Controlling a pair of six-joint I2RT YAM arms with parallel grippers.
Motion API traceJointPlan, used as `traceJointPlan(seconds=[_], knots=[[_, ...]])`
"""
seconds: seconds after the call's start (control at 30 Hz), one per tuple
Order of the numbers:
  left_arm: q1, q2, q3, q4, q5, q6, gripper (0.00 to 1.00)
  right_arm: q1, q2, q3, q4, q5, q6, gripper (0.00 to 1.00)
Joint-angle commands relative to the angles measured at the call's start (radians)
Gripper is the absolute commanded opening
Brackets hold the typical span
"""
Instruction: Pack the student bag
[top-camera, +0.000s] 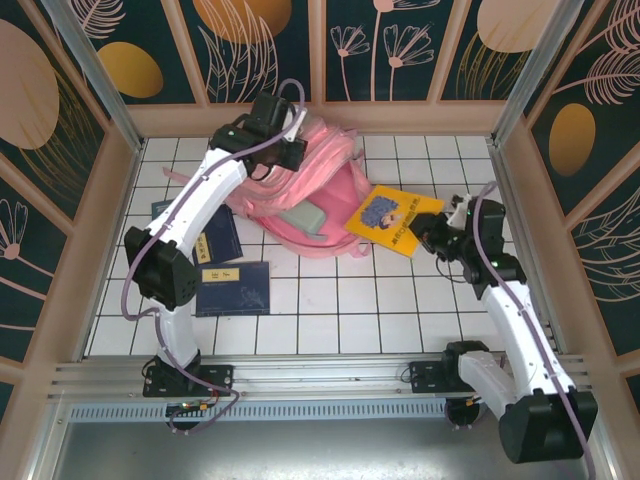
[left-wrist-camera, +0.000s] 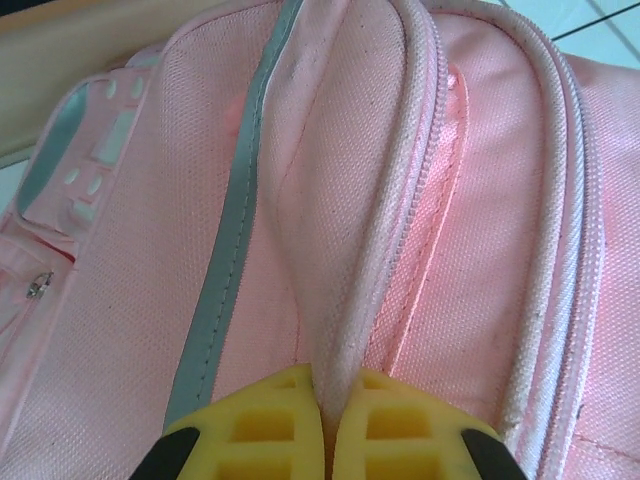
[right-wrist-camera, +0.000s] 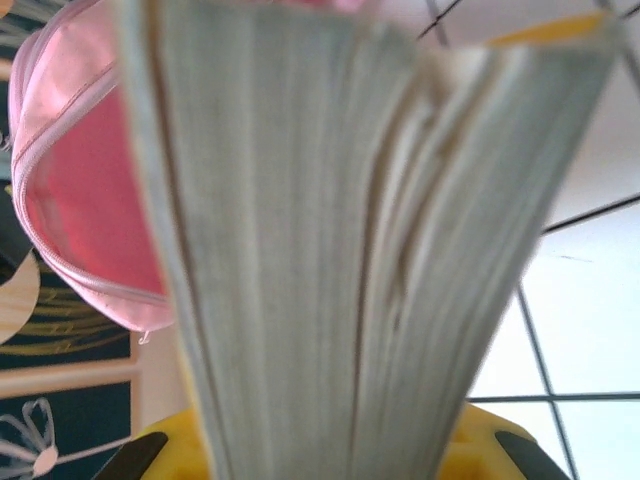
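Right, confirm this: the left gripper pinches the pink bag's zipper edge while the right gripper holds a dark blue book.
Wrong colour. The right gripper holds a yellow book, as the top external view shows. The left gripper does pinch the zipper edge of the student bag.

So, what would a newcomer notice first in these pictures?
The big pink bag at the far middle of the table, its zip edge pinched by the left end effector. To its right, the right end effector grips a yellow book. Dark blue books lie at the left.
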Motion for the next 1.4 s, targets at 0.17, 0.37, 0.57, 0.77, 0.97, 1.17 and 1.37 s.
traceJointPlan(seconds=[0.17, 0.37, 0.57, 0.77, 0.97, 1.17, 1.37], knots=[[0.059, -0.044, 0.063, 0.099, 0.329, -0.082, 0.00, 0.155, 0.120, 0.049, 0.382, -0.070, 0.107, 0.00], [0.071, -0.027, 0.083, 0.175, 0.497, -0.187, 0.00, 0.219, 0.244, 0.081, 0.503, -0.019, 0.137, 0.00], [0.071, -0.021, 0.084, 0.252, 0.596, -0.284, 0.00, 0.239, 0.359, 0.083, 0.660, 0.043, 0.176, 0.00], [0.070, -0.026, 0.036, 0.360, 0.682, -0.374, 0.00, 0.271, 0.523, 0.189, 0.705, 0.101, 0.145, 0.00], [0.071, -0.015, 0.017, 0.433, 0.707, -0.432, 0.00, 0.292, 0.786, 0.398, 0.685, 0.058, 0.185, 0.00], [0.071, 0.008, 0.019, 0.476, 0.709, -0.474, 0.00, 0.332, 1.016, 0.594, 0.598, 0.065, 0.197, 0.19], [0.074, 0.029, 0.033, 0.507, 0.694, -0.505, 0.00, 0.325, 1.062, 0.649, 0.550, 0.092, 0.189, 0.60]])
